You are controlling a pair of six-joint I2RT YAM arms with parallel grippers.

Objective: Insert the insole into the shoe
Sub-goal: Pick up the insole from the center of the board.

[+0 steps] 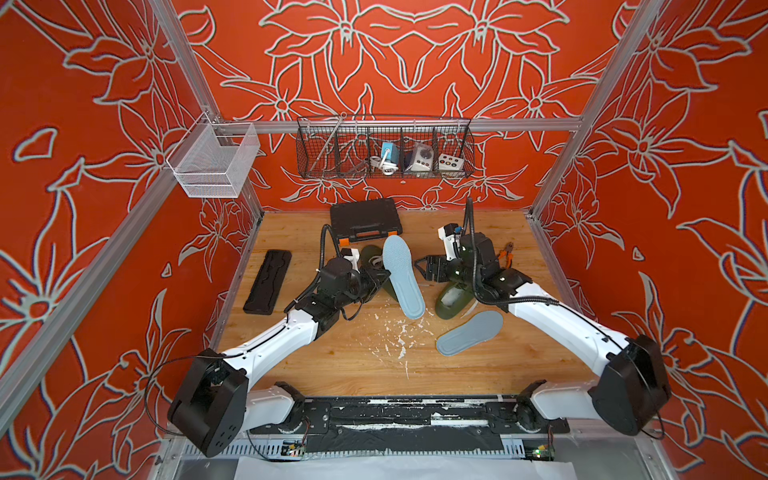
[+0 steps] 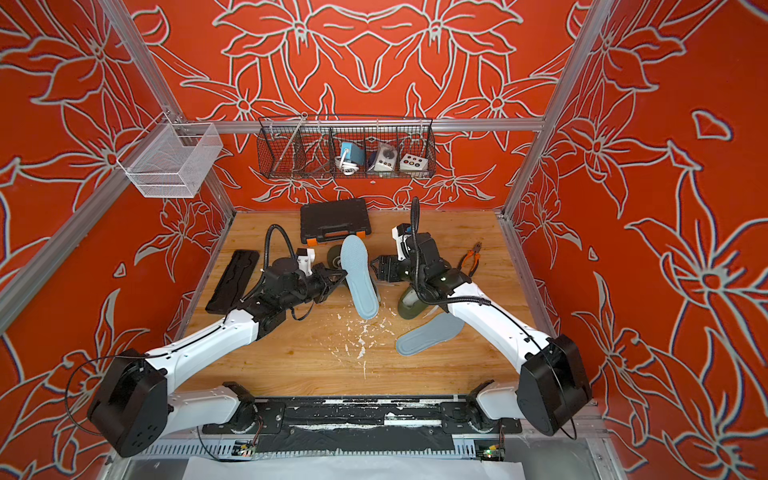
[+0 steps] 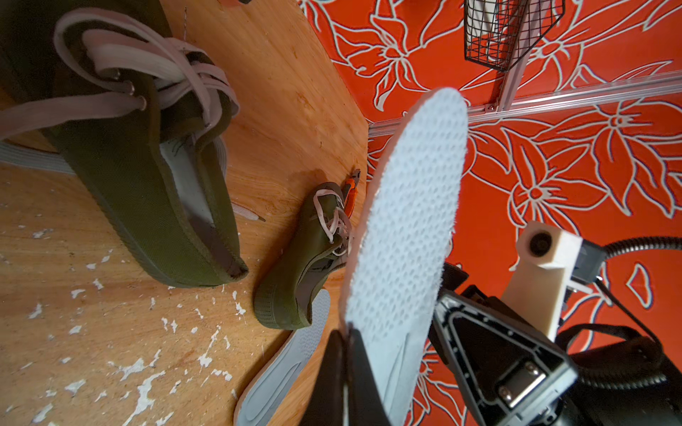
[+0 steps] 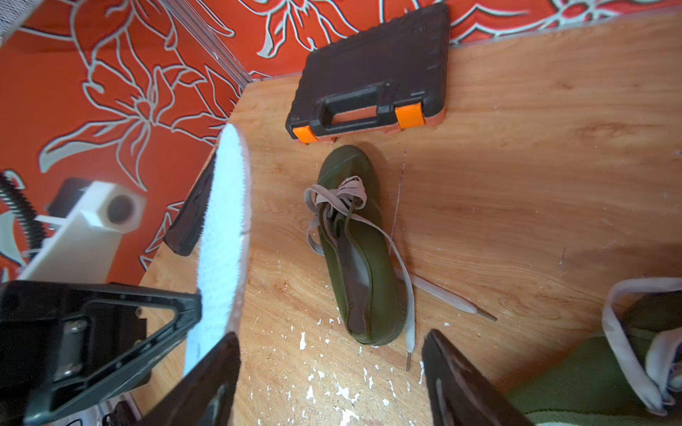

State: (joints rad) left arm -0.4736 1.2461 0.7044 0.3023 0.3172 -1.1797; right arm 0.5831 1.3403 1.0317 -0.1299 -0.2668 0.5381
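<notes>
Widest of all, the scuffed wooden tabletop (image 1: 332, 365), with a black plastic tool case with orange latches (image 1: 365, 218) lying flat at its far edge. Just in front of that case sits an olive-green lace-up canvas shoe (image 4: 361, 258), sole down, opening up. A second olive-green shoe (image 1: 453, 301) lies under the right arm. And there's the pale blue perforated foam insole (image 1: 403, 276), up off the table, tilted on edge, hanging above the first shoe and not in it. A grey foam insole (image 1: 469, 332) lies flat nearer the front. The left gripper (image 3: 347, 330) is clamped tight on the pale blue insole's long edge. The right gripper (image 4: 332, 333) stands wide apart with nothing between its jaws, the raised insole just beside one finger. Orange-handled pliers (image 2: 471, 257) rest by the right wall.
</notes>
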